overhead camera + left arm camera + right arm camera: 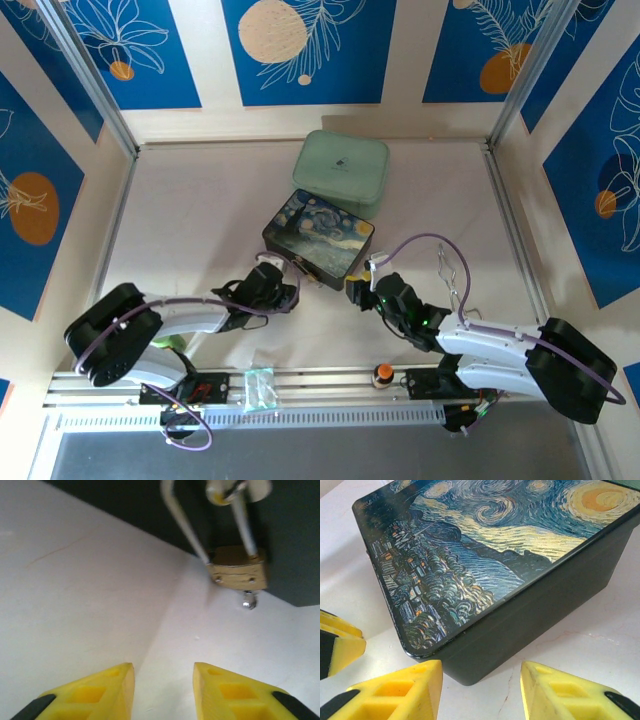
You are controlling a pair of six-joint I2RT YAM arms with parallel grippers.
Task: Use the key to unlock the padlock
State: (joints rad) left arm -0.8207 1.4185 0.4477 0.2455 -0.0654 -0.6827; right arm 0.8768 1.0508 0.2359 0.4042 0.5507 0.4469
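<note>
Padlock [237,570] of brass hangs by its silver shackle [185,525] from a fitting on the dark wall of the painted box [485,545], upper right in the left wrist view, its body close above the white table [75,605]. What looks like the key [248,600], a small silver stub, pokes from the lock's underside, apparently seated in the keyhole; the blur leaves that unsure. The left gripper [164,690] sits at the bottom edge of that frame, yellow fingers spread wide with nothing between them, pointed somewhat left of the lock and apart from it. The right gripper [480,692] is likewise wide and empty, low in its own frame, just beside a corner of the box. From above, the box lies mid-table with a pale green case [342,172] just behind it.

The step in hand appears to be the reach for the key. Doing it well probably means sliding the left gripper rightward and forward until the stub lies squarely between the pads, pinching the stub alone and not the brass body, then twisting about the key's own line. The lock hangs free and is likely to swing, so the right gripper would do well to steady the box first.
</note>
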